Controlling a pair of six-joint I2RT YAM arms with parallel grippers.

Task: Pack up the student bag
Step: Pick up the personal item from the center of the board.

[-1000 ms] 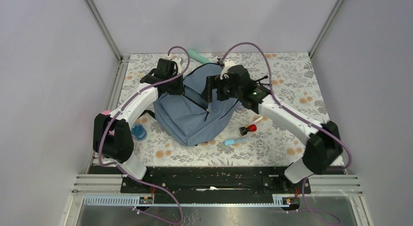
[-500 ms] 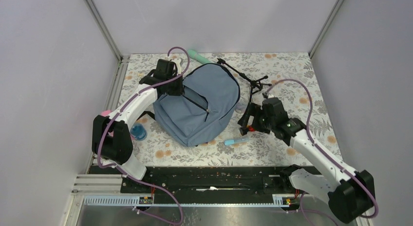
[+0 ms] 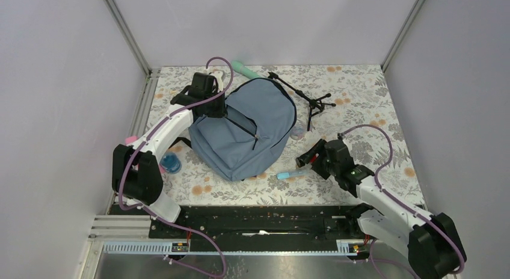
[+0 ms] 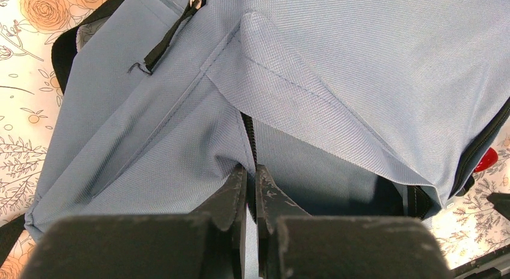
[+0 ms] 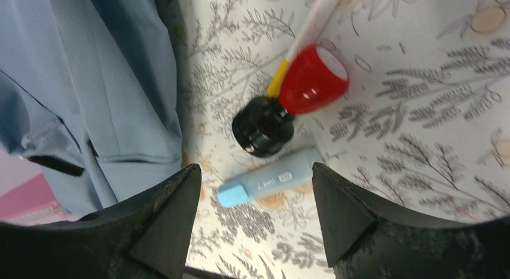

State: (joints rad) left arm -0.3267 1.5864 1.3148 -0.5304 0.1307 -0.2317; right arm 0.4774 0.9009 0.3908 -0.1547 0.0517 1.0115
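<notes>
The student bag (image 3: 246,134), slate-blue with dark zippers, lies in the middle of the floral table. My left gripper (image 3: 215,107) is at its upper-left corner. In the left wrist view that gripper (image 4: 251,172) is shut on the bag's (image 4: 337,56) fabric edge beside a zipper. My right gripper (image 3: 313,157) is low over the table to the right of the bag. In its wrist view the right gripper (image 5: 254,171) is open, its fingers either side of a light-blue marker (image 5: 270,184) without touching it.
A red-and-black object (image 5: 313,80) with a white stick (image 5: 316,17) lies just beyond the marker (image 3: 291,174). A black tripod (image 3: 304,98) and a teal item (image 3: 243,67) lie at the back. A small blue round thing (image 3: 171,163) sits left of the bag.
My right arm has swung from above the bag to the front right and come down over the red-and-black object, its jaws somewhat narrower. The left gripper has stayed put on the bag.
</notes>
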